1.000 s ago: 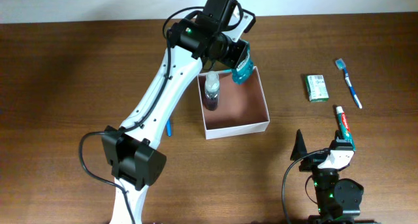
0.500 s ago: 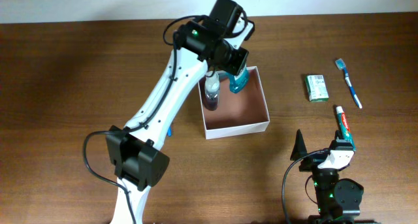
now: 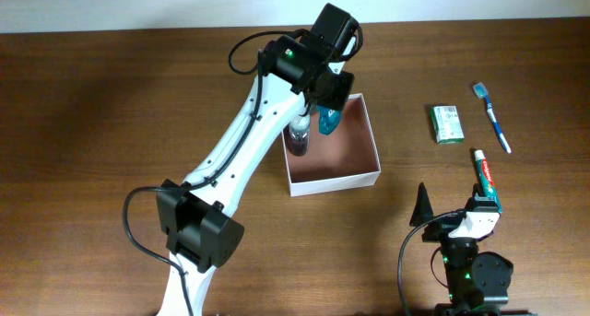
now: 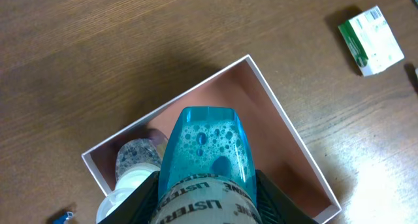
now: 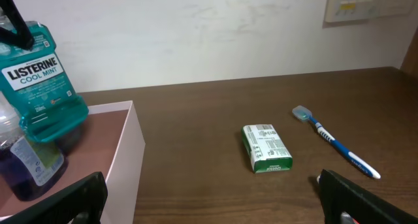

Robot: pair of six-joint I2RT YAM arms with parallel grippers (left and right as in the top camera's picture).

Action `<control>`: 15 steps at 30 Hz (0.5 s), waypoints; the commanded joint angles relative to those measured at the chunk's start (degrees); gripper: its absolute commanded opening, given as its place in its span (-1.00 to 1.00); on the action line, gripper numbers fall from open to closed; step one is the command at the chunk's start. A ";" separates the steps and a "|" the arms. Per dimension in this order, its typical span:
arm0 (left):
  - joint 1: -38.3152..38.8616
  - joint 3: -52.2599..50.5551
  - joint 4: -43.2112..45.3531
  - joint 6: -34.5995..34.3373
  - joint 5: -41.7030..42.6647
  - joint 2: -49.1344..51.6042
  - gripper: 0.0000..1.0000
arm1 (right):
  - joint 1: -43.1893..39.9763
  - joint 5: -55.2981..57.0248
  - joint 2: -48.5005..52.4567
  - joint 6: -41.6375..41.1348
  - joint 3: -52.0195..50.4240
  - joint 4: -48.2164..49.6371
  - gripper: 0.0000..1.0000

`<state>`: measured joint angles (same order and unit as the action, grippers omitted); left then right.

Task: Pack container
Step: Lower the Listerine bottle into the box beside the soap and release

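Note:
The container (image 3: 336,181) is a square white-walled box with a pinkish-brown inside, at mid table. My left gripper (image 3: 325,97) hangs over its back edge, shut on a blue Listerine mouthwash bottle (image 3: 329,119). In the left wrist view the bottle (image 4: 206,152) points down between the black fingers into the container (image 4: 289,131). A purple bottle with a white cap (image 3: 298,136) stands in the container's back left corner, beside the mouthwash (image 5: 42,80). My right gripper (image 3: 452,216) rests open near the front edge with nothing between its fingers (image 5: 366,198).
A green-and-white packet (image 3: 447,123) and a blue toothbrush (image 3: 492,117) lie to the right of the container. A toothpaste tube (image 3: 485,174) lies just beyond my right gripper. A small blue item (image 3: 239,180) lies by the container's left wall.
My left gripper has carried the mouthwash bottle a little left and forward, from the container's back right corner to above its inside. The right arm has stayed still.

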<state>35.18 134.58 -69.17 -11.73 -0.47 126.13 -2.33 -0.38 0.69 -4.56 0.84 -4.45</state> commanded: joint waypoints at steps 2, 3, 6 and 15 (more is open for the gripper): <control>-0.07 1.31 0.66 -2.78 -1.03 1.62 -0.56 | 0.00 0.68 -0.48 -0.61 -0.52 -0.02 0.98; -0.07 1.31 0.52 -2.89 -1.01 2.16 -0.57 | 0.00 0.68 -0.48 -0.61 -0.52 -0.02 0.97; -0.07 1.31 0.26 -3.32 -0.81 3.58 -0.57 | 0.00 0.68 -0.48 -0.61 -0.52 -0.02 0.97; -0.09 1.31 -0.20 -4.11 -0.90 5.11 -0.58 | 0.00 0.68 -0.48 -0.61 -0.52 -0.02 0.97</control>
<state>35.20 134.58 -69.49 -14.83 -0.71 132.57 -2.33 -0.38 0.69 -4.54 0.84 -4.47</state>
